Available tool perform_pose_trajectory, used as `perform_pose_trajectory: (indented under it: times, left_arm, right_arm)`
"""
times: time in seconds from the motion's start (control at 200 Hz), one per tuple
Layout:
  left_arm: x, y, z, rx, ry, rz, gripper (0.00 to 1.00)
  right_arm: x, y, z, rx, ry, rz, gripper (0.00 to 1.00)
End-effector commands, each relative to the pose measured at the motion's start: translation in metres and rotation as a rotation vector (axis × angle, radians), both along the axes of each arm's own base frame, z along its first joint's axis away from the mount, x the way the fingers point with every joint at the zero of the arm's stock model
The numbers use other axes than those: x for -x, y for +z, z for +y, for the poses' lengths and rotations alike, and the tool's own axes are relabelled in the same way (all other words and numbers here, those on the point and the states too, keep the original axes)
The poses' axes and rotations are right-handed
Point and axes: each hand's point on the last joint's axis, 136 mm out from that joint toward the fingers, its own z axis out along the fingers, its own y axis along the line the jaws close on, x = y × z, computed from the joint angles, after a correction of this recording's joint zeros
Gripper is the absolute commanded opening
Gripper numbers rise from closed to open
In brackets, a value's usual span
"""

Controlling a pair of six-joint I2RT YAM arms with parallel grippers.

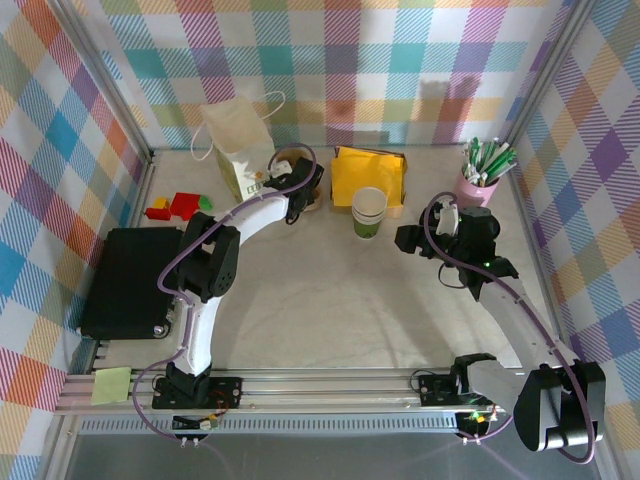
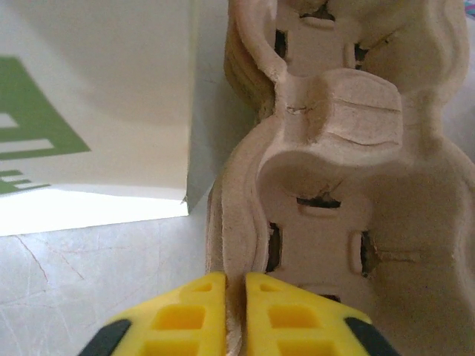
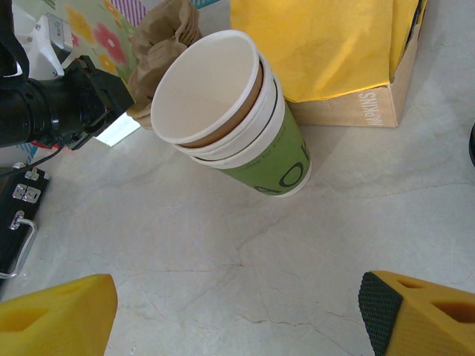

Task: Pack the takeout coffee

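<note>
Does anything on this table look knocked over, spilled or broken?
Nothing is spilled or tipped. The yellow napkins bulge untidily out of their box, and the cardboard cup tray pinched by the left gripper has small ragged tears at its slots.

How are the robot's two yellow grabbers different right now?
The left gripper is pinched shut on the rim of the brown cup tray; the right gripper is wide open, holding nothing. The left gripper is beside the paper bag; the right gripper faces the stack of cups. Both have yellow fingers.
</note>
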Motion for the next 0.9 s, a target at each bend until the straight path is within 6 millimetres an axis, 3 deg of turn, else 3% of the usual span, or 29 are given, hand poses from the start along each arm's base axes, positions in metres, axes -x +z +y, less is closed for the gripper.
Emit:
perform_pose_trajectory:
  times: [0.0,0.155,0.455,0.595,0.895]
  left_arm:
    - [-0.004,0.016,0.005,0.013,-0.007,-0.028,0.07]
    - [-0.003,0.025,0.002,0.042,-0.029,-0.043,0.0]
    - [0.002,0.042,-0.007,0.142,-0.092,-0.07,0.0]
    - [0.006,0.053,-0.016,0.192,-0.15,-0.09,0.0]
    - [0.022,0.099,-0.024,0.213,-0.279,-0.136,0.0]
  right_arm:
    - [-0.001,0.003,0.001,0.018,0.011,-0.023,0.86]
    - [-0.001,0.004,0.001,0.02,0.008,-0.027,0.86]
    - [0.001,0.013,-0.001,0.029,0.006,-0.048,0.86]
    - [0.005,0.027,-0.001,0.028,0.015,-0.072,0.86]
    - [0.019,0.069,0.008,-0.012,0.074,-0.121,0.86]
